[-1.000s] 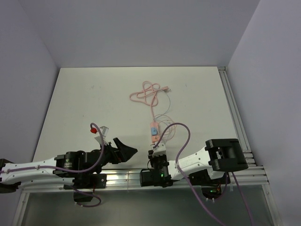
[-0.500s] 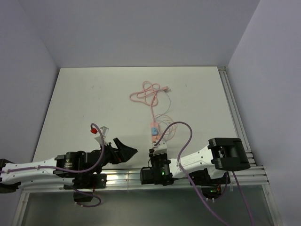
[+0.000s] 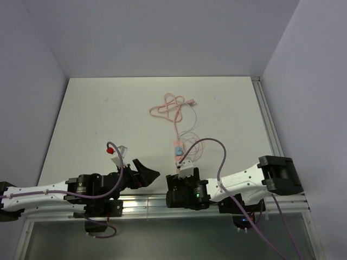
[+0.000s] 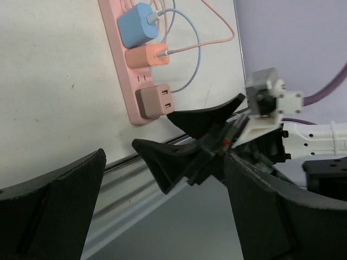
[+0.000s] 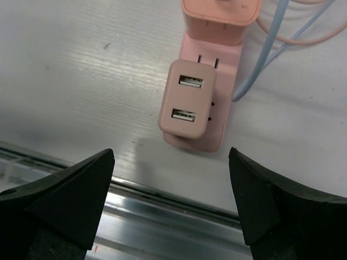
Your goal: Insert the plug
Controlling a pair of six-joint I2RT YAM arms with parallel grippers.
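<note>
A pink power strip [image 5: 219, 127] lies on the white table, its near end towards the arms. The pink plug [image 5: 187, 100], a block with two USB ports, sits in the strip's nearest socket; it also shows in the left wrist view [image 4: 156, 101]. My right gripper [image 5: 171, 197] is open just short of the plug, one finger on each side and neither touching it. From above, the right gripper [image 3: 182, 176] is at the strip's [image 3: 177, 147] near end. My left gripper [image 4: 168, 216] hangs open and empty to the left of it [image 3: 145, 174].
A blue charger [image 4: 137, 19] and an orange charger [image 4: 152, 54] fill the strip's farther sockets, and their pink and blue cables [image 3: 172, 106] loop towards the back. A metal rail [image 5: 162, 216] runs along the table's near edge. Walls close in the left, back and right.
My right gripper has opened and let go of the pink plug, which stays in the strip. The right arm's elbow swung right. The left arm barely moved.
</note>
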